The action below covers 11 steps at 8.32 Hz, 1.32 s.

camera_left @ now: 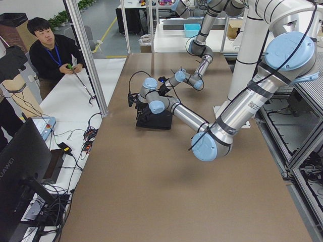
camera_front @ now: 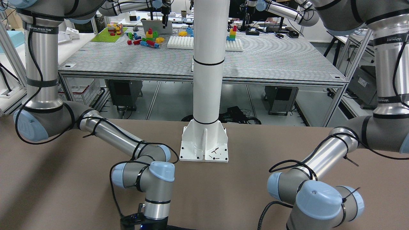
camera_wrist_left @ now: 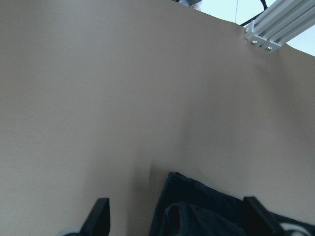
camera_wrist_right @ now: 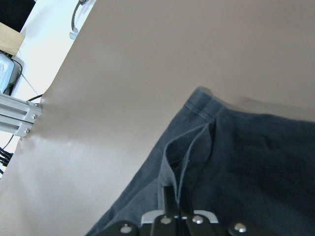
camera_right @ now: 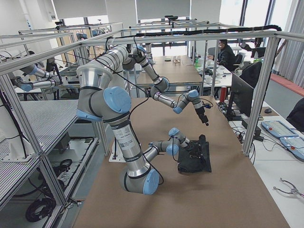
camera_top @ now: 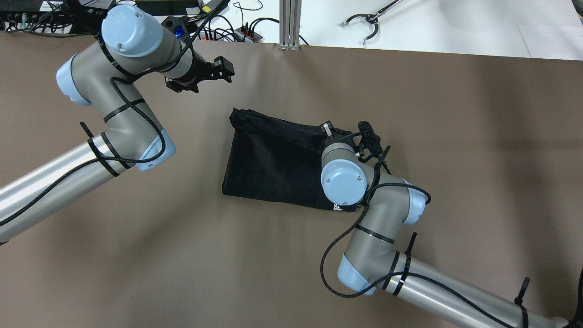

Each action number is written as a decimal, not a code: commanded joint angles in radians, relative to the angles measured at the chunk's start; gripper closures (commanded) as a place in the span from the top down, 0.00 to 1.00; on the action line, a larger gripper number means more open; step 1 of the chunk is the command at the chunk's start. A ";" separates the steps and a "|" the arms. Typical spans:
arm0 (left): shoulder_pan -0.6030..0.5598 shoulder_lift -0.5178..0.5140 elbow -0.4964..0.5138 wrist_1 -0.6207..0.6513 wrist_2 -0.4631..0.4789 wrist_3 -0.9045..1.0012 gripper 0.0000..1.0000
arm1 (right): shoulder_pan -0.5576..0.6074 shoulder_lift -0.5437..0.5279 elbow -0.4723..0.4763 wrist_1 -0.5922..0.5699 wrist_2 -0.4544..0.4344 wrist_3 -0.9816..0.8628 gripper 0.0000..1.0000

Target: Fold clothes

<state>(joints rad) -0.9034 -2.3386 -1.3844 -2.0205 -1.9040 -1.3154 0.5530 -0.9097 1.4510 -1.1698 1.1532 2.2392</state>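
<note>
right gripper (camera_wrist_right: 173, 195) clamped on thin fold at clothes (camera_top: 273, 164) 3 o'clock edge; hem may slip out if pulled. left gripper (camera_top: 221, 73) fingers apart, hovering at 11 o'clock.

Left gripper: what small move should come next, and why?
Probably lower the left gripper onto the corner of the cloth and close. Its fingers are open with that corner showing between them, while the right gripper pinches the opposite edge.

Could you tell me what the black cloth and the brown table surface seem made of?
The black cloth looks like thin, matte fabric: it creases softly and shows a stitched hem. The table surface seems a smooth, matte brown sheet; exact material unclear.
</note>
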 commanded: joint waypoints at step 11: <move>-0.058 0.112 0.002 -0.015 0.010 0.280 0.94 | 0.304 -0.145 -0.130 0.164 0.391 -1.072 0.94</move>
<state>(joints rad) -0.9150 -2.3079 -1.3825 -2.0346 -1.8973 -1.2169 0.8046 -0.9325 1.2813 -0.9939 1.4714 1.4696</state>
